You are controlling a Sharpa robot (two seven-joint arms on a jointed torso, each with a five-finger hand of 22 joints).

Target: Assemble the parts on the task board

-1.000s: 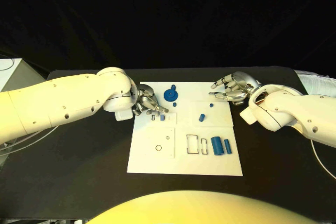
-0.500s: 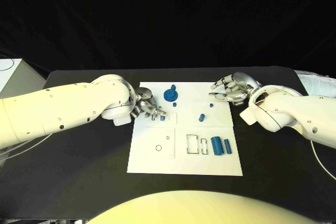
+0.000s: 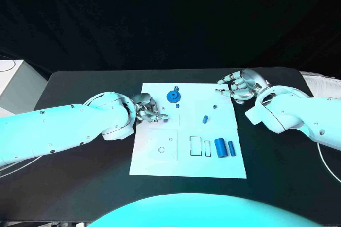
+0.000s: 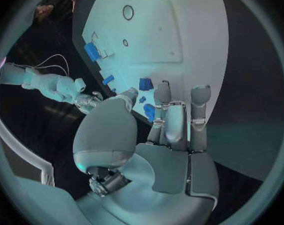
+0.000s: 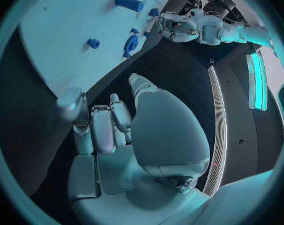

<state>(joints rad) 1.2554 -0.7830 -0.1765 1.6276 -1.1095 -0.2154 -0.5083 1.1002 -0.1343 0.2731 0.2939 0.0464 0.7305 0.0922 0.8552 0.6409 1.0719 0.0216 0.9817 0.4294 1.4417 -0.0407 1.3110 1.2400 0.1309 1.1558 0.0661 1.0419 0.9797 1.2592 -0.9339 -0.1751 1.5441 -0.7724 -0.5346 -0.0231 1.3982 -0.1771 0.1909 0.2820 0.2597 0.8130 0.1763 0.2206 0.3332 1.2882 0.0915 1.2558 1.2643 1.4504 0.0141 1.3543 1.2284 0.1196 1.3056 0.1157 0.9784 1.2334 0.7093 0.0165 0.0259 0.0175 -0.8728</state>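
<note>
Sitting in the middle of the black table (image 3: 78, 187), the task board (image 3: 188, 163) is looking like a flat, smooth white rectangle with thin outlined slots and small round holes drawn or cut into it. No writing or labels that I can read on it.

The parts are all blue and look like moulded plastic. A round gear-like disc (image 3: 173, 95) is lying near the far edge, with a tiny peg (image 3: 175, 86) just beyond it. A small oblong piece (image 3: 204, 119) is lying mid-board, and a little stub (image 3: 215, 107) is sitting just past that. Two cylinders are lying side by side near the right edge, a fatter one (image 3: 220, 147) and a slimmer one (image 3: 231, 148).

The left hand (image 3: 147, 109) is hovering over the board's left edge, fingertips (image 4: 162, 91) opening slightly above a small blue block (image 4: 146, 84), so it's not holding it.

The right hand (image 3: 239, 86) is hanging by the board's far right corner, fingers curled loosely but apart, holding nothing.
</note>
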